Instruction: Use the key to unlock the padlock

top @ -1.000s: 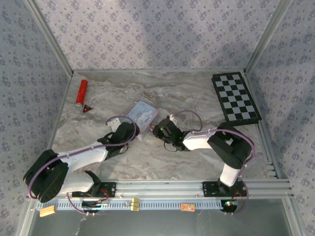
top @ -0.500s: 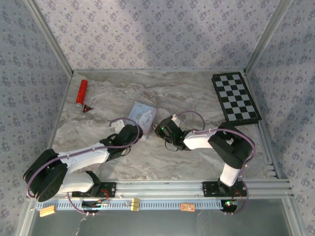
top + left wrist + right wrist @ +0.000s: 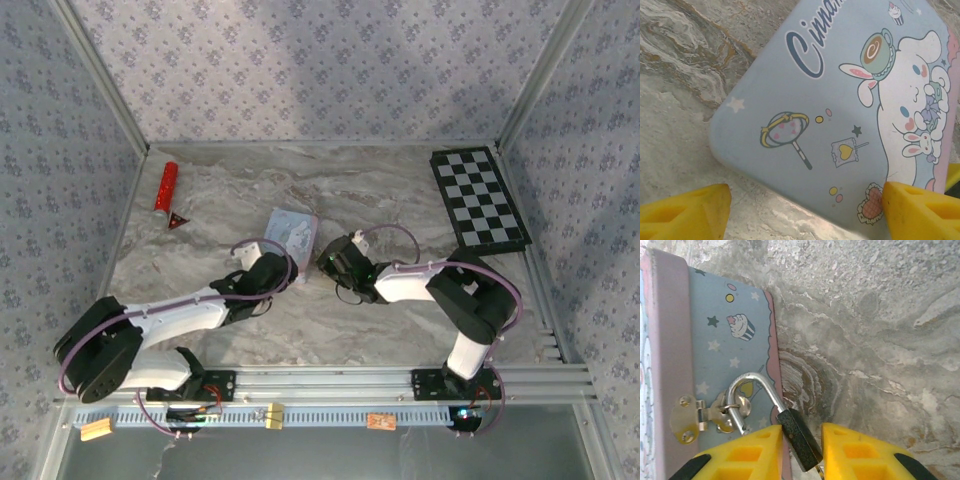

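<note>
The padlock, with a small dark body and a silver shackle, hangs through the hasp ring on the side of a light-blue cartoon tin. My right gripper is shut on the padlock's body, which sits slanted between the yellow fingers. The shackle's far leg runs down behind the left finger, so I cannot tell whether it is seated. The key is hidden. My left gripper is open and straddles the tin's near corner, its right finger at the tin's edge. In the top view the two grippers, left and right, flank the tin's near end.
A black-and-white chessboard lies at the back right. A red tool and a small dark red piece lie at the back left. Patterned walls close in three sides of the marble table.
The tin has turned more upright. My left gripper has moved right along with it. The right gripper has closed a little on the padlock.
</note>
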Tool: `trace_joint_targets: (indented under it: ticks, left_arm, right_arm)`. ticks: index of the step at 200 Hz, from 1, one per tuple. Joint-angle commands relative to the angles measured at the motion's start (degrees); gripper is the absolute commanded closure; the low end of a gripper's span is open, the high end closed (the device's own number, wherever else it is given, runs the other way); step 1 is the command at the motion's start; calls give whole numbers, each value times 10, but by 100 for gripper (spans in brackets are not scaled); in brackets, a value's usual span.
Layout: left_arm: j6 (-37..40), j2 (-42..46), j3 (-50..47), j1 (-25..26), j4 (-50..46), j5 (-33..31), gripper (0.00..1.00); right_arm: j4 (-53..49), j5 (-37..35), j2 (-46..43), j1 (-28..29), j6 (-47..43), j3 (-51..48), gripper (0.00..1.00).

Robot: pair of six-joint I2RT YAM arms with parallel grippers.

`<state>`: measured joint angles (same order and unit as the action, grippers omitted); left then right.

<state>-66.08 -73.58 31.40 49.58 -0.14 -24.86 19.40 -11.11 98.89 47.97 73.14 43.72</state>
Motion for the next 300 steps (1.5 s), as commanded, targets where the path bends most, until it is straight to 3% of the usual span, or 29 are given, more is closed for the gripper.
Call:
trace_joint_targets:
  ticks: [1,74,105,130,161,300]
  left_arm:
    - [-1,-14,16,8,-15,9,21]
    - [-1,-7,14,7,-23,-1,20]
    - [5,8,8,1,-37,-14,19]
    - [16,7,11,-8,-38,-5,19]
    - [21,2,12,-20,-39,6,19]
    - [57,-5,23,-82,-41,59,19]
  right_arm:
    - [-6,-6,-12,0,14,21,74]
    - [8,1,-16,-15,-29,7,72]
    - [71,102,-14,-61,-160,-21,62]
    - [176,223,19,-106,-211,-63,61]
    - [273,307,57,-132,-255,-101,61]
    - [232,425,119,-137,-409,-41,64]
